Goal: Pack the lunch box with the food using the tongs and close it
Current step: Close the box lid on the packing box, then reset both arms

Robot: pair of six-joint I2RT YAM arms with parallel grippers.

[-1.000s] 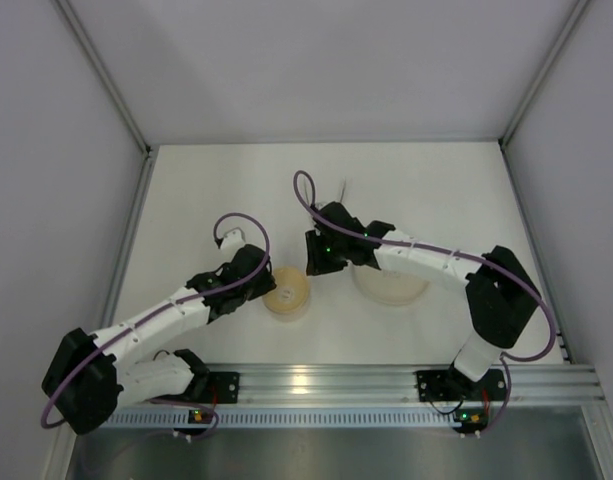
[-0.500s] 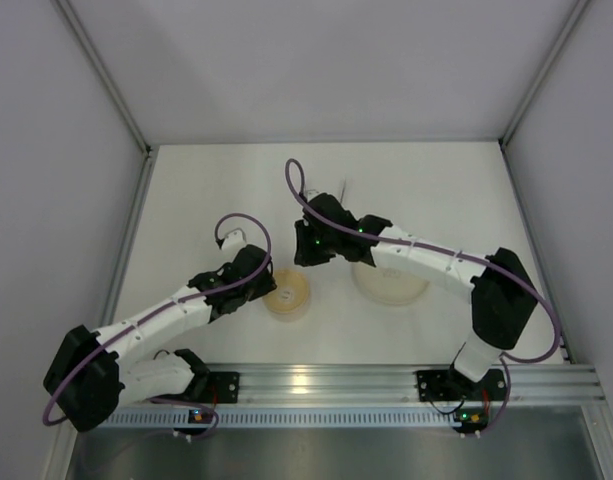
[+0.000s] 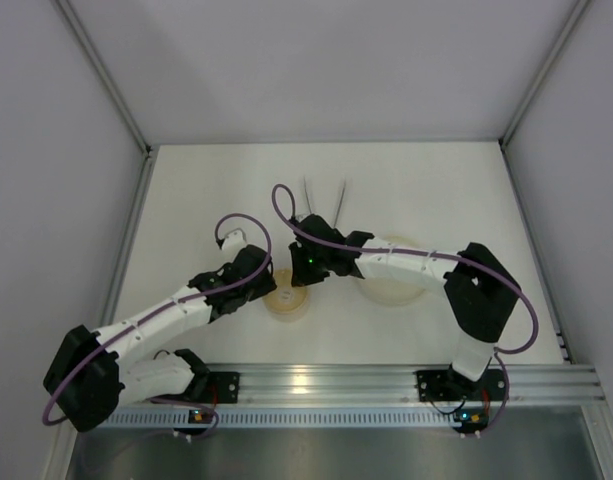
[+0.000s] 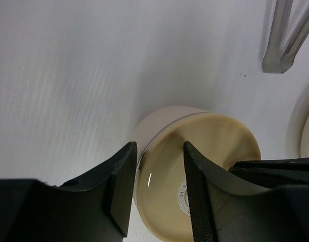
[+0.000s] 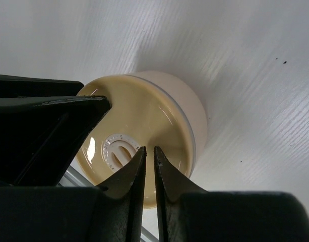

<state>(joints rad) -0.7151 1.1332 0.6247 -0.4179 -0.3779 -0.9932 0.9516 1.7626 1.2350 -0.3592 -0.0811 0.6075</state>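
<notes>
The lunch box (image 3: 286,297) stands on the table (image 3: 206,200) in front of the two arms, left of the plate (image 3: 396,288) and apart from it. Its tan lid (image 5: 144,116) is on, glossy, with a small white round fitting (image 5: 119,151) at its middle.

The left end effector (image 3: 263,285) is at the box's left edge. In the left wrist view its fingers (image 4: 121,186) stand partly apart, straddling the rim: one is outside the pale wall (image 4: 149,131) and the other lies over the lid. I cannot tell whether they clamp the rim or only bracket it.

The right end effector (image 3: 304,268) reaches across from the right and hangs over the lid. In its wrist view the two fingers (image 5: 136,171) are clenched almost together, only a sliver of gap between them, with nothing in it. Their tips are just beside the white fitting. Whether they touch the lid cannot be told.

The tongs (image 3: 323,200) lie flat on the table beyond the box, close to the right end effector. Their two arms are splayed in a narrow V, with the joined end (image 4: 272,63) toward the box. The right arm crosses above the plate and hides much of it.
</notes>
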